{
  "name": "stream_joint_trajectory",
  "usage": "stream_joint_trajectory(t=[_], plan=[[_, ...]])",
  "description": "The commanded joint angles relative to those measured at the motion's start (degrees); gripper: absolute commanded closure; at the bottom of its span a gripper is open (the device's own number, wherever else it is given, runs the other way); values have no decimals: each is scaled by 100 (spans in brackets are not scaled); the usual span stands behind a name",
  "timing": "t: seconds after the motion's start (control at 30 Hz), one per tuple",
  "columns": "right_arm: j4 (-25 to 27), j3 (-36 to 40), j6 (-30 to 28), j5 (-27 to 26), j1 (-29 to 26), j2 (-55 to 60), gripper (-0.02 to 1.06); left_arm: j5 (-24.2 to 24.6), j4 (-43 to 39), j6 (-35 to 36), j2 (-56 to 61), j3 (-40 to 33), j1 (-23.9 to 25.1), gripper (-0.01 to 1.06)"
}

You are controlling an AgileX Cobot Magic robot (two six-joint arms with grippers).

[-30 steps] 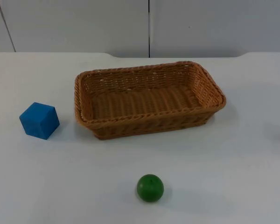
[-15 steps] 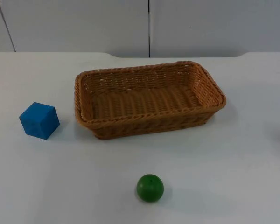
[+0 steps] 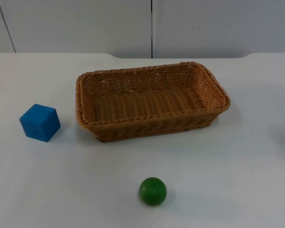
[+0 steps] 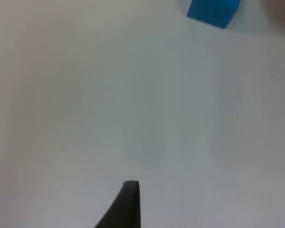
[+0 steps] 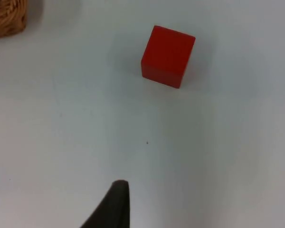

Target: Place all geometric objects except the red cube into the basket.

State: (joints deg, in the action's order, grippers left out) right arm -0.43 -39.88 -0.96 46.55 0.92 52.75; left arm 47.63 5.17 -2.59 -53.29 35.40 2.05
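A woven brown basket (image 3: pixel 80 102) stands empty at the table's middle, toward the back. A blue cube (image 3: pixel 40 122) lies to its left, apart from it. A green ball (image 3: pixel 153 191) rests near the front edge, in front of the basket. In the left wrist view my left gripper (image 4: pixel 126 204) hovers over bare table, well short of the blue cube (image 4: pixel 213 12). In the right wrist view my right gripper (image 5: pixel 111 206) hangs above the table, a fair way from a red cube (image 5: pixel 167 56). A corner of the basket (image 5: pixel 7 19) lies off to one side there.
The white table top (image 3: pixel 228 166) ends at a grey partition wall (image 3: pixel 85 23) behind the basket. Open table surface lies between the ball, the blue cube and the basket.
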Motion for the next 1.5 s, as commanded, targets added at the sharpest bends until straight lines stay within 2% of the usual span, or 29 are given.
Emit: stream_joint_trajectory(t=[0.0, 0.2, 0.5, 0.83, 1.07, 1.23, 1.3, 1.47], plan=[[43, -33, -13, -66, -32, -4, -1, -167, 129, -174, -311, 57, -35, 8], [98, -33, -134, -90, -32, -4, -1, -324, 157, -582, -1509, 674, -43, 9], [74, -33, -163, -119, -32, -4, -1, -300, -74, -1357, -3846, 2209, -666, 9], [43, -33, -163, -135, -32, -4, -1, -332, -90, -1789, -5521, 3379, -774, 11], [43, -33, -163, -158, -32, -4, -1, -331, -86, -1815, -6410, 4164, -774, 11], [43, -33, -163, -163, -32, -4, -1, -404, -97, -1874, -6827, 4382, -774, 11], [43, -33, -163, -163, -32, -4, -1, -642, -68, -1905, -6950, 4394, -774, 11], [43, -33, -163, -177, -32, -4, -1, -812, 16, -2116, -7056, 4394, -774, 11]])
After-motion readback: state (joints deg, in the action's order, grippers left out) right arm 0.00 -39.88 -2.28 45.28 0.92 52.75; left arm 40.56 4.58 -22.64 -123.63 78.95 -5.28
